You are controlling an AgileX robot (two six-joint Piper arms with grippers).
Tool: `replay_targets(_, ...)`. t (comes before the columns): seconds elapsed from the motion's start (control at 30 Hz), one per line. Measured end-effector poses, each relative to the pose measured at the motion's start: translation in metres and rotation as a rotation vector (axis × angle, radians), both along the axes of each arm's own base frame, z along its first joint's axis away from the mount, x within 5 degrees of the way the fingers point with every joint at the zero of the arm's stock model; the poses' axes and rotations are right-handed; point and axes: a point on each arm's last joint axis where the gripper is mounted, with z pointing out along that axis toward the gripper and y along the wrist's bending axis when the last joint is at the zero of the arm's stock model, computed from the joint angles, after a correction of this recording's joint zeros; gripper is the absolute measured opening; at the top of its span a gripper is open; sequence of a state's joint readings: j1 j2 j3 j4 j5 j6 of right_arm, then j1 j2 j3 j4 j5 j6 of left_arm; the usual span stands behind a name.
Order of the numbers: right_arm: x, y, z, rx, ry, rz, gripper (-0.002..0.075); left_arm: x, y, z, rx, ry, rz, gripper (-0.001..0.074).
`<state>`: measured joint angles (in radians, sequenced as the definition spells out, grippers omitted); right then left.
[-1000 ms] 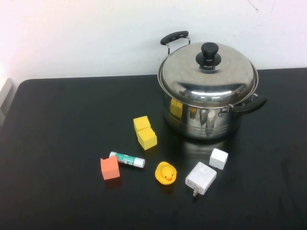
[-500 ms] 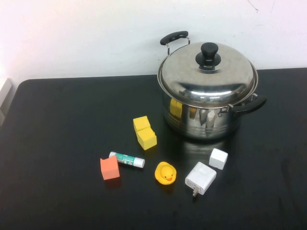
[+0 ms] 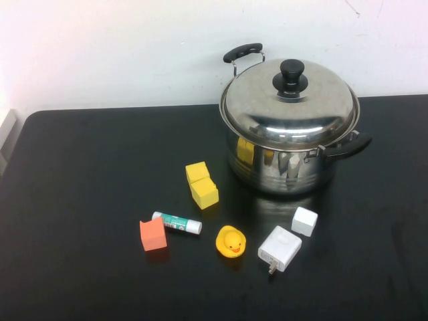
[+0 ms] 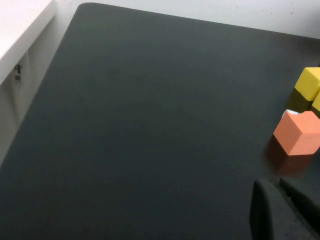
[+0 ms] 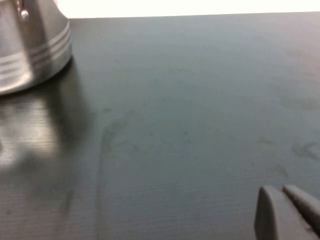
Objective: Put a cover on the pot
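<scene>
The pot (image 3: pixel 284 164) stands on the black counter (image 3: pixel 87 200) at its far right, close to the white wall (image 3: pixel 134 47), and it is upright. The domed steel lid (image 3: pixel 289 103) sits on the pot's rim with its black knob (image 3: pixel 290 75) on top, so the pot is covered. One black side handle (image 3: pixel 243 52) points toward the wall and the other black handle (image 3: pixel 348 146) points toward the counter's right edge. My left gripper (image 4: pixel 280 212) does not appear in the high view; the left wrist view shows its two dark fingers pressed together, so my left jaws are closed and grip nothing. They hang over bare counter on the left side, near the orange block (image 4: pixel 298 132), apart from it. My right gripper (image 5: pixel 285 210) is likewise outside the high view; in the right wrist view its fingers lie side by side with no gap, so my right jaws are closed and empty. They are over bare counter, well apart from the pot's ribbed lower wall. In front of the pot lie several small items: two yellow blocks (image 3: pixel 202 185) touching each other, a glue stick (image 3: pixel 177 223) lying flat just beside the orange block, a yellow rubber duck (image 3: pixel 231 241), a white charger (image 3: pixel 279 249) with its prongs toward me, and a small white cube (image 3: pixel 304 221) near the charger.
</scene>
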<state>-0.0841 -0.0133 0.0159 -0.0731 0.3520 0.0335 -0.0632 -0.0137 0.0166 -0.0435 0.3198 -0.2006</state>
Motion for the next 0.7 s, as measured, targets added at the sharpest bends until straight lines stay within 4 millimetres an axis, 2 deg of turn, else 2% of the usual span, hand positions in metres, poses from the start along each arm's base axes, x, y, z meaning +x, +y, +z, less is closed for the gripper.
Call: replay_targets(0.7, 0.0000, 0.0000, 0.0000, 0.000, 0.000, 0.000, -0.0002, 0.0000, 0.0005, -0.0002, 0.003, 0.002, 0.004, -0.0001)
